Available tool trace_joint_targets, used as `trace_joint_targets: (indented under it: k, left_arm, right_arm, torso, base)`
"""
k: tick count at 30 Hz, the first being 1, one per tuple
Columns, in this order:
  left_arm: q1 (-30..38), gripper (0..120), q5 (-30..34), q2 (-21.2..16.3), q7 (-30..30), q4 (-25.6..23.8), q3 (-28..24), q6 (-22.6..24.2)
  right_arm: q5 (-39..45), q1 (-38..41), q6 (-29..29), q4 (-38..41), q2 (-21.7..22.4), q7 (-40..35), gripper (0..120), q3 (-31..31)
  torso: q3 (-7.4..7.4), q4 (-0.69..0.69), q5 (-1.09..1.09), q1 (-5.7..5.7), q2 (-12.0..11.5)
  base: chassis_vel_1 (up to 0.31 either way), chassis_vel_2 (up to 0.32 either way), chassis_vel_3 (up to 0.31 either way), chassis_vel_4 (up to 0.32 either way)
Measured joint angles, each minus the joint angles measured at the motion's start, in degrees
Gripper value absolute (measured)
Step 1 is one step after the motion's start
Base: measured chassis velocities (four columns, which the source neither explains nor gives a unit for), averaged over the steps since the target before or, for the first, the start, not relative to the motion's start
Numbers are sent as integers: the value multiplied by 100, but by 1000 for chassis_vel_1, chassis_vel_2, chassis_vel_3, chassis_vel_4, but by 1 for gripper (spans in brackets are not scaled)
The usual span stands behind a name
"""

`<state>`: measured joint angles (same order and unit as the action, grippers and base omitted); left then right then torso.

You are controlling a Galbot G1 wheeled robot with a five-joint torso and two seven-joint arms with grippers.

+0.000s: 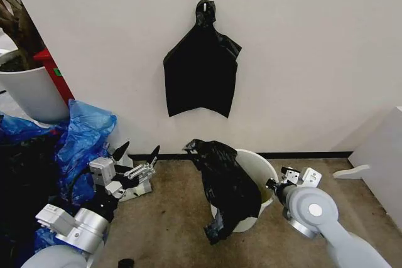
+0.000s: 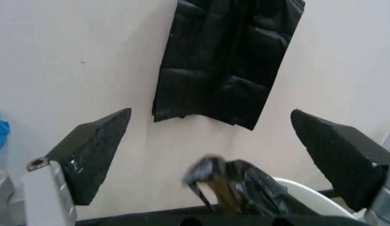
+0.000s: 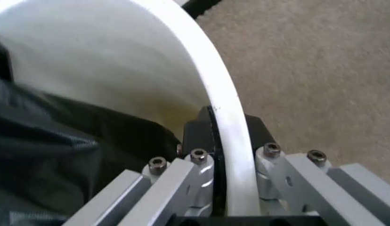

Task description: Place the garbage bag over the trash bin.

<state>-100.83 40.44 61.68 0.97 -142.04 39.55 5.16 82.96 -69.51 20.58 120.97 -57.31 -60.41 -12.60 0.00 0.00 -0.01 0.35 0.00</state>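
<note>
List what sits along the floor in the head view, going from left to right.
Blue plastic bags → left gripper, open → garbage bag draped over the rim → trash bin → right gripper, clamped on the bin's rim.

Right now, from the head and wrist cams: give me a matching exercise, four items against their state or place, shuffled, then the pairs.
Items
1. left gripper
2. right gripper
3. garbage bag
4. second black bag

States
A. hanging on the wall
B. shut on the trash bin rim
C. draped over one side of the bin, the other side bare
D. open, off to the bin's left, holding nothing

Pairs: 1-D, 2-B, 3-C, 4-A
</note>
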Motion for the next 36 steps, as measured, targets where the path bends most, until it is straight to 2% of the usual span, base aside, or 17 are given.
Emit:
trace_joint_targets:
  k: [2, 6, 10, 18, 27, 31, 34, 36]
  left_arm:
    - [2, 100, 27, -9, 15, 0, 17, -1]
    - [17, 100, 66, -44, 39, 35, 27, -9]
    - [23, 100, 105, -61, 78, 76, 55, -25]
    - [26, 100, 148, -61, 122, 129, 77, -53]
    - [33, 100, 213, -36, 161, 131, 137, -69]
    - [33, 100, 229, -31, 179, 140, 159, -71]
    - [43, 100, 252, -20, 207, 158, 173, -73]
    - [46, 100, 254, -20, 207, 162, 173, -73]
  right_arm:
    - [-151, -93, 0, -25, -44, 108, 1, 51]
    - [-323, -164, -2, -57, -147, 180, 1, 113]
    - [-692, -242, -14, -145, -167, 311, 1, 193]
    - [-838, -279, 18, -222, -292, 382, 1, 275]
    - [-725, -209, 102, -120, -184, 425, 34, 278]
    - [-720, -202, 111, -63, -133, 423, 43, 261]
    - [-751, -178, 157, 190, 70, 306, 59, 201]
    - [-786, -178, 170, 241, 96, 295, 62, 189]
  torso:
    - [0, -5, 0, 0, 0]
    - [0, -1, 0, 0, 0]
    - [0, -3, 0, 0, 0]
    - [0, -3, 1, 0, 0]
    - [0, -2, 1, 0, 0]
    - [0, -2, 1, 0, 0]
    - [0, -2, 1, 0, 0]
    - [0, -2, 1, 0, 0]
  base:
    - [0, 0, 0, 0]
    - [0, 0, 0, 0]
    - [0, 0, 0, 0]
    - [0, 0, 0, 0]
    - [0, 0, 0, 0]
    - [0, 0, 0, 0]
    - [0, 0, 0, 0]
    - [0, 0, 0, 0]
